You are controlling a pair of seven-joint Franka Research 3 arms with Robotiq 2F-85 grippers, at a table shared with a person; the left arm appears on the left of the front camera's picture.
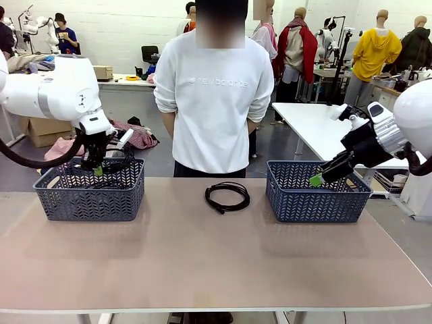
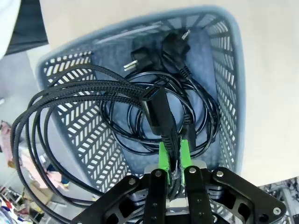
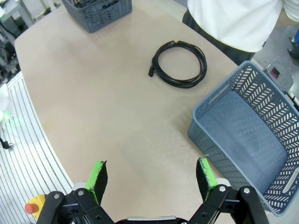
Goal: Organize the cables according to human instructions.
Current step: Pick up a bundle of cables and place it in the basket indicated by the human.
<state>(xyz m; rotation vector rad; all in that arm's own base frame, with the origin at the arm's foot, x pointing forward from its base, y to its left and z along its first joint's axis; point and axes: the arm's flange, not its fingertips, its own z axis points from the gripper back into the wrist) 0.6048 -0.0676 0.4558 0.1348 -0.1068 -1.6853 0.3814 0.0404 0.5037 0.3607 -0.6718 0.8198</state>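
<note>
One black braided power cord (image 2: 156,109) hangs pinched between the green pads (image 2: 162,156) of the left gripper (image 2: 174,151), which points straight down over the left blue-grey plastic lattice basket (image 2: 224,70). The cord's loops spread past the basket's wall. Inside we see tangled black coils (image 2: 135,142) with two plugs (image 2: 133,60), so we count two cords there. A fourth black coil (image 1: 227,196) lies on the beige table (image 1: 202,270), between the two baskets. The right gripper (image 3: 149,170) hovers tilted just beside the right basket (image 3: 247,121), its jaws spread wide.

Coiled cable (image 1: 227,196) on the table (image 1: 202,263) between left basket (image 1: 91,199) and right basket (image 1: 314,202).
</note>
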